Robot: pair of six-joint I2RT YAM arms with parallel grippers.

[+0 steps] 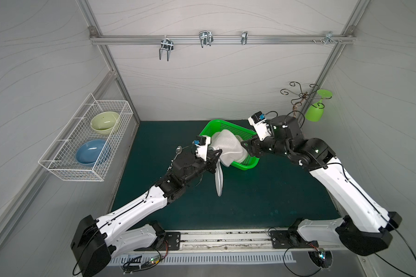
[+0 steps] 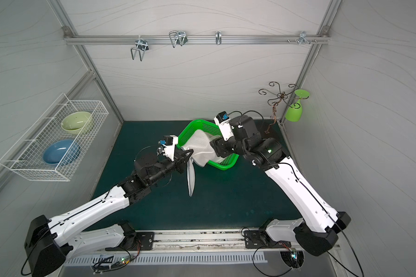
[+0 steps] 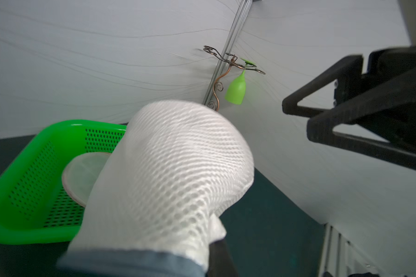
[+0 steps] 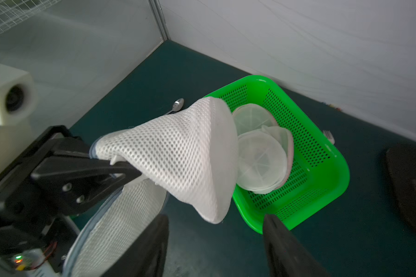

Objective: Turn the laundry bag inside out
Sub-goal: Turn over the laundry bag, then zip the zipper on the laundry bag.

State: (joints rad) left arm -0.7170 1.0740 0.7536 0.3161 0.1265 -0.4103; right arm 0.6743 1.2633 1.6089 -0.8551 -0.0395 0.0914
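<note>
- We see the laundry bag (image 1: 227,146), white mesh with a grey-blue trim, held up off the tabletop (image 1: 262,203). It is stretched into a rounded cone over the near-left part of the green basket (image 1: 246,166).
- A flat flap of the bag hangs down from the grip, pointing toward the tabletop's near edge.
- The left gripper (image 4: 127,169) is clamped on the trimmed edge of the bag. In the right wrist view we see its black fingers (image 4: 87,165) pinched together on the cloth.
- The right gripper (image 1: 245,145) faces the bag from the opposite side, over the basket's right end. Its fingers (image 4: 281,239) stand apart with nothing between them, and the bag's lower tip sits just ahead of them. We cannot tell whether they touch the mesh.
- The green basket sits around the middle of the tabletop, toward the far edge and turned at an angle. Round see-through mesh bags (image 4: 259,163) lie stacked inside it, partly under the laundry bag.
- A spoon (image 1: 179,149) lies on the tabletop left of the basket, partly hidden by the left arm.
- In the far right corner a metal stand (image 1: 298,98) holds a green glass (image 1: 314,114) hanging upside down.
- On the left wall a wire rack (image 1: 58,167) carries a pale green bowl (image 1: 105,122) and a blue bowl (image 1: 91,152).
</note>
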